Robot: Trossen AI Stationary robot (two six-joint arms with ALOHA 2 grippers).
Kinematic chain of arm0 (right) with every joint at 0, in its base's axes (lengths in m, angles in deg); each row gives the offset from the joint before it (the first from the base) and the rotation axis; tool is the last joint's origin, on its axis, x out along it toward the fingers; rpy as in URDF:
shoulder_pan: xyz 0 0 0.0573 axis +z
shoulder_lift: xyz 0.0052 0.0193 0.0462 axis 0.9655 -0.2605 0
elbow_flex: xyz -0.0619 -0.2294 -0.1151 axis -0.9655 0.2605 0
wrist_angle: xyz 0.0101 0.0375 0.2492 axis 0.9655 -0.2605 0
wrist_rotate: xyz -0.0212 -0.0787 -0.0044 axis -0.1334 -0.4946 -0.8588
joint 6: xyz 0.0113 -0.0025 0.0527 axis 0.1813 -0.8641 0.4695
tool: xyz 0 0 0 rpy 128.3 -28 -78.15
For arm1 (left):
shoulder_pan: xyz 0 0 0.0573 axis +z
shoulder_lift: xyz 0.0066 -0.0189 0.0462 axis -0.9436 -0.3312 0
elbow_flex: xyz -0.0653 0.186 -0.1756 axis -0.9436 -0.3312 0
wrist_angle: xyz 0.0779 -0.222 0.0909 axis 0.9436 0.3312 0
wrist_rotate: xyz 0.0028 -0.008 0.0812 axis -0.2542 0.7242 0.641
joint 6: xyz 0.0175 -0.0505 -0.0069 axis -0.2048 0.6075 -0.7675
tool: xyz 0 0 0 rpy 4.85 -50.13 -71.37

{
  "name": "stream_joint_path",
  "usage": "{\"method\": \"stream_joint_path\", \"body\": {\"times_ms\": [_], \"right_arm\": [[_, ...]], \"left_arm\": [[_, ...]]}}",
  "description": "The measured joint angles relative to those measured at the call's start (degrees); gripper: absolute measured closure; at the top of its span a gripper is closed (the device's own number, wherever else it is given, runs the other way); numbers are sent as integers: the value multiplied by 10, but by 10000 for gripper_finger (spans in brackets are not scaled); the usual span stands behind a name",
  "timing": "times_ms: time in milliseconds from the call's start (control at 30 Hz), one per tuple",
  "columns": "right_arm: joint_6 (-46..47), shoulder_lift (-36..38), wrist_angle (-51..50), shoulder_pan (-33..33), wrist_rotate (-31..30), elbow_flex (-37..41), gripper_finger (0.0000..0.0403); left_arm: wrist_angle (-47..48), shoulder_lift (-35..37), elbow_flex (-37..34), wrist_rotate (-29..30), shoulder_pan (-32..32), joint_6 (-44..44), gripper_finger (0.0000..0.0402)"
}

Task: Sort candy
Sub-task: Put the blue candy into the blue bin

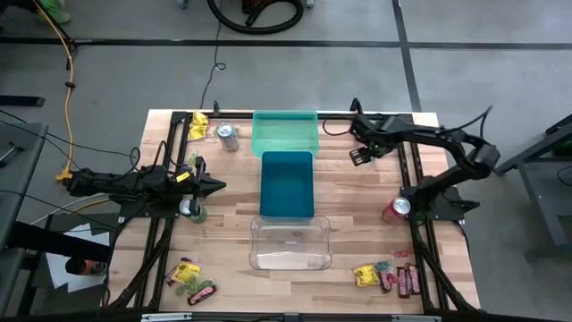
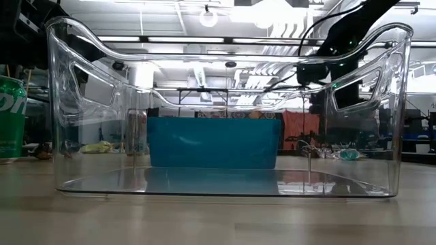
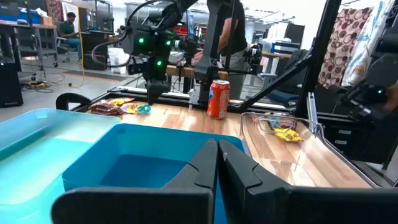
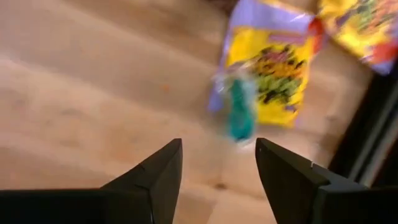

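Candy lies in heaps at the table's corners: yellow packets at the far left [image 1: 199, 122], mixed packets at the near left [image 1: 191, 278], and a yellow packet with dark bars at the near right [image 1: 388, 275]. My right gripper [image 4: 217, 146] hangs open at the far right [image 1: 358, 157], pointing steeply down. A teal-wrapped sweet [image 4: 239, 118] and yellow packets [image 4: 270, 68] lie on the wood just beyond its fingertips, untouched. My left gripper [image 3: 217, 163] is shut and level at the left [image 1: 214, 186], pointing at the blue bin [image 1: 288, 183].
Three bins stand in a row down the middle: green [image 1: 286, 132] farthest, blue, then clear [image 1: 290, 243] nearest. A silver can [image 1: 227, 136], a green can [image 1: 192, 211] and a red can [image 1: 396, 208] stand on the table. Black frame rails [image 1: 414, 179] run along both sides.
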Motion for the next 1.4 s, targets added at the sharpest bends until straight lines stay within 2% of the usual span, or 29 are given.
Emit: {"method": "stream_joint_path", "body": {"times_ms": [100, 267, 433, 567, 767, 933, 1000, 1067, 1200, 1300, 1400], "right_arm": [[-8, -11, 9, -2, -40, 0, 203], [-40, -25, 11, -24, -42, 0, 203], [-69, -37, 45, -54, 7, 0, 203], [-93, -54, 43, -77, 18, 0, 213], [-114, -67, 43, -92, 61, 0, 272], [-144, -65, 27, -92, 79, 1, 376], [-152, -51, 19, -92, 96, 1, 392], [-148, -22, 12, -86, 107, 1, 386], [-131, 76, 27, -58, 157, 1, 399], [-120, 154, 96, -24, 242, 1, 396], [-90, 200, 193, 28, 308, 1, 400]], "left_arm": [[0, 0, 0, 0, 0, 0, 401], [0, 0, 0, 0, 0, 0, 401], [0, 0, 0, 0, 0, 0, 401], [0, 0, 0, 0, 0, 0, 401], [0, 0, 0, 0, 0, 0, 401], [0, 0, 0, 0, 0, 0, 401], [0, 0, 0, 0, 0, 0, 401], [0, 0, 0, 0, 0, 0, 401], [0, 0, 0, 0, 0, 0, 401], [0, 0, 0, 0, 0, 0, 401], [0, 0, 0, 0, 0, 0, 401]]}}
